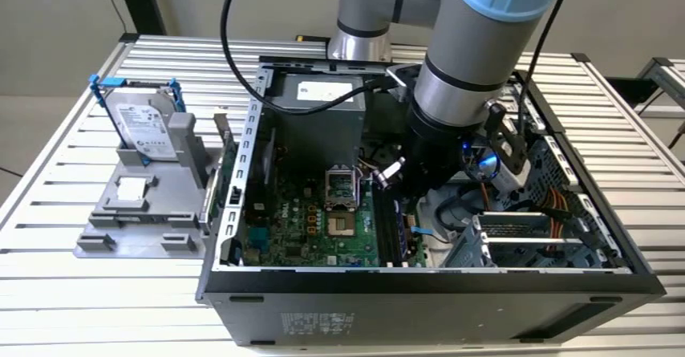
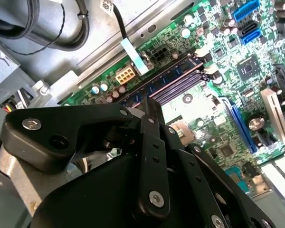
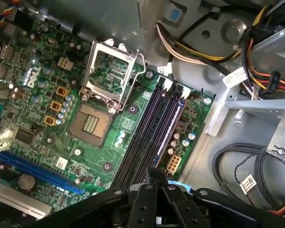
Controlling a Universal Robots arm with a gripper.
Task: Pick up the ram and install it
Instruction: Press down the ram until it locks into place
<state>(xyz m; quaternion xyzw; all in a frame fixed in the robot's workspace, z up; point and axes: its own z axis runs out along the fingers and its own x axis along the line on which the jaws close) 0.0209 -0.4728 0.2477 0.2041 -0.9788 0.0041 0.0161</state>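
Gripper: our black gripper (image 1: 399, 182) hangs mid-frame in the exterior view, inside the open grey computer case (image 1: 428, 281); its jaws are closed.
Ram: the thin bluish ram stick (image 3: 169, 124) sits in the long black slots (image 3: 147, 130) on the green motherboard (image 1: 310, 229).

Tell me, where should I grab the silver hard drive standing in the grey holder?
Probably its top edge, from above: the hard drive stands upright, its bottom sunk in the grey holder, so pinch the two flat faces where they stick out.

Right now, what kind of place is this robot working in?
Probably a robotics lab or test bench for computer assembly. An open black desktop computer case with a bare green motherboard sits on a slatted metal table, beside a silver hard drive in a blue frame on a grey stand.
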